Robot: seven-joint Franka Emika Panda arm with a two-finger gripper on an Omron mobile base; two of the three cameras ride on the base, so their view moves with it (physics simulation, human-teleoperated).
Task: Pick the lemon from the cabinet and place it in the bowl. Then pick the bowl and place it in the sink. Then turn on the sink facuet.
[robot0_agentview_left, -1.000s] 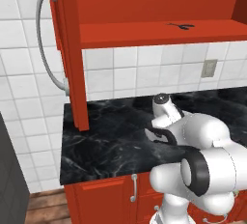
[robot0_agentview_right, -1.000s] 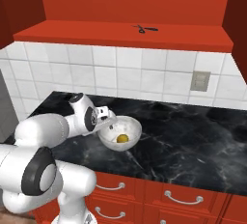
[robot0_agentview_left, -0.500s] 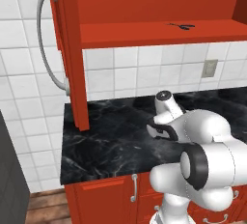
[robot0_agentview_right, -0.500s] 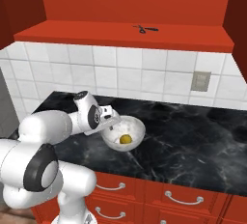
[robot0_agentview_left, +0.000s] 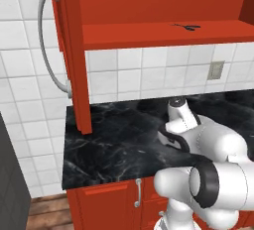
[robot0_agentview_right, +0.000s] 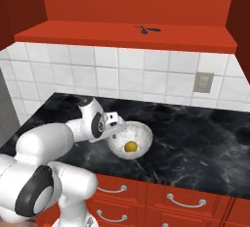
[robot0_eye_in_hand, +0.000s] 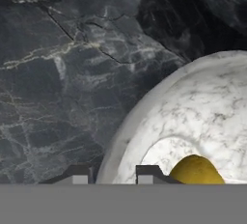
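1. Lemon [robot0_agentview_right: 130, 146] already sits in the bowl [robot0_agentview_right: 141, 132], just right of the gripper [robot0_eye_in_hand: 114, 174] in the right base view, so step one looks done.
2. Gripper is at the bowl's near rim. In the hand view one fingertip [robot0_eye_in_hand: 77, 174] is outside the wall and the other inside, w/ the rim between them. Jaws are narrowed around the rim; looks like a pinch on it, tho contact isn't fully clear.
3. Bowl is on the table [robot0_agentview_right: 205, 138], not lifted.
4. Cabinet [robot0_agentview_right: 122, 33] shelf is above and behind the gripper, w/ a small dark item [robot0_agentview_right: 147, 29] on it.
5. Left to do: lift bowl, carry it to the sink, then turn on the faucet.
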